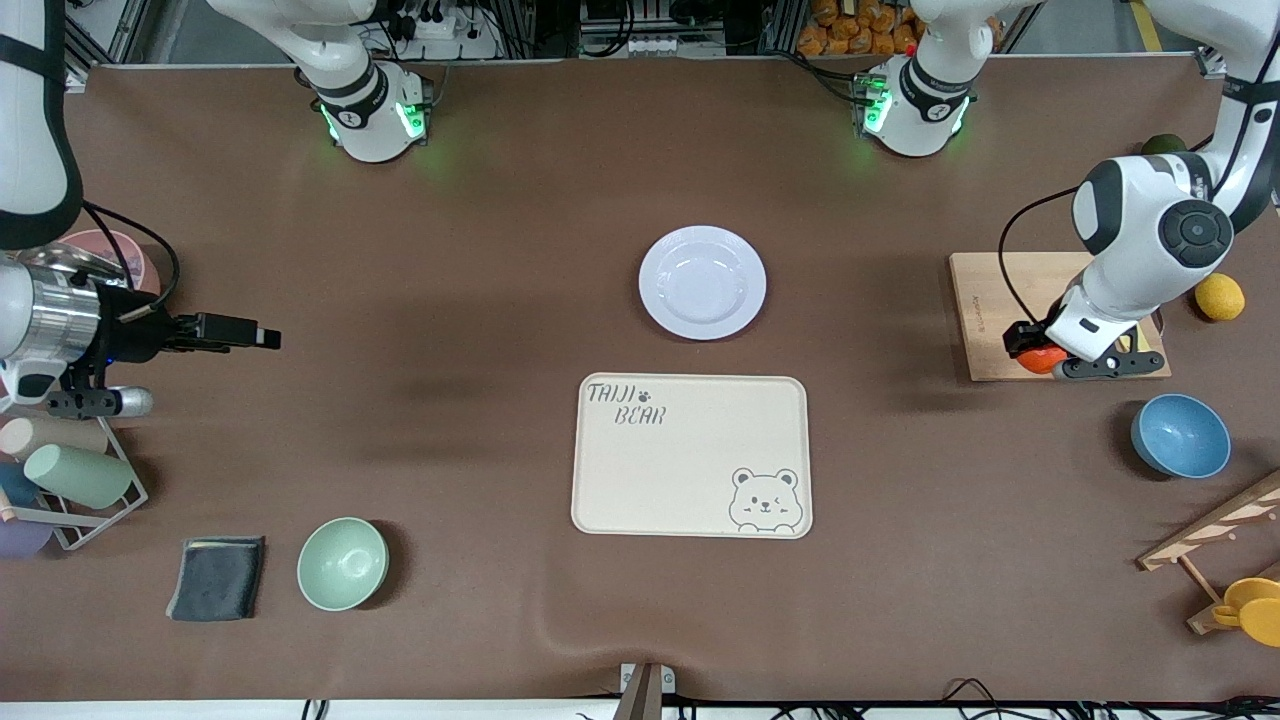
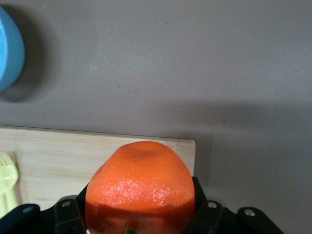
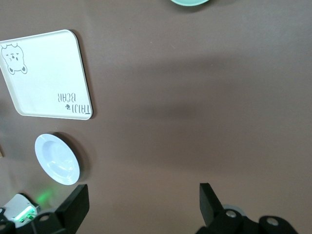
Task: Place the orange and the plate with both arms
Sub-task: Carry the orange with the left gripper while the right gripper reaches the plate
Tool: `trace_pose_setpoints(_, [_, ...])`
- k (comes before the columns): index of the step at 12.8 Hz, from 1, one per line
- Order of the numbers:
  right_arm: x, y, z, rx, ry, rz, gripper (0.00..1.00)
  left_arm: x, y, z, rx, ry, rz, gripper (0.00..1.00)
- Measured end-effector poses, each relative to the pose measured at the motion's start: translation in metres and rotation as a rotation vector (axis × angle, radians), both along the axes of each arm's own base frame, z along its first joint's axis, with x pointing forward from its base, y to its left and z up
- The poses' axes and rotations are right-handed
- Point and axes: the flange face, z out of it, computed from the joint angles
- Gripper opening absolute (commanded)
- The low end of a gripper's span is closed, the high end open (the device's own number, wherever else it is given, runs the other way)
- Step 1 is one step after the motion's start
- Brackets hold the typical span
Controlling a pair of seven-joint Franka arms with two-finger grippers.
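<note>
The cream tray [image 1: 692, 456] with its bear drawing lies at the middle of the table with nothing on it, so the task looks barely begun: neither thing has yet been placed. The plate [image 1: 702, 281] sits untouched just beside the tray, farther from the front camera. The wooden board [image 1: 1010, 310] lies toward the left arm's end of the table, and there the left gripper [image 1: 1043, 356] is raised over the board's edge, its jaws pinching the orange [image 2: 141, 187] (the fruit fills the gap between them, its top bulging out past the black fingers [image 2: 66, 214]). So the grasp appears made and the lift is under way, but the carry is still to come. The right gripper [image 3: 141, 204] waits over bare table at the right arm's end, jaws spread wide, holding nothing, well apart from the plate it presumably must fetch.
</note>
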Motion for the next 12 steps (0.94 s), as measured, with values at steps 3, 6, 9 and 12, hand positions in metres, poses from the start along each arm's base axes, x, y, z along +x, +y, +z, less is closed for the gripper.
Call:
trace_pose_setpoints(3, [0.002,0.005,-0.015,0.051,0.026,-0.014,1.0,0.025,-0.03,0.045,0.014,0.021,0.004,0.0])
trace_pose_setpoints(6, [0.001,0.012,-0.039,0.125,0.065,-0.046,1.0,0.039,-0.077,0.072,0.013,0.003,0.014,0.0])
trace_pose_setpoints(9, [-0.004,0.016,-0.063,0.182,0.098,-0.085,1.0,0.05,-0.105,0.087,-0.018,-0.001,0.018,0.0])
trace_pose_setpoints(12, [-0.011,0.022,-0.087,0.241,0.138,-0.126,1.0,0.058,-0.134,0.105,-0.05,0.001,0.049,0.0])
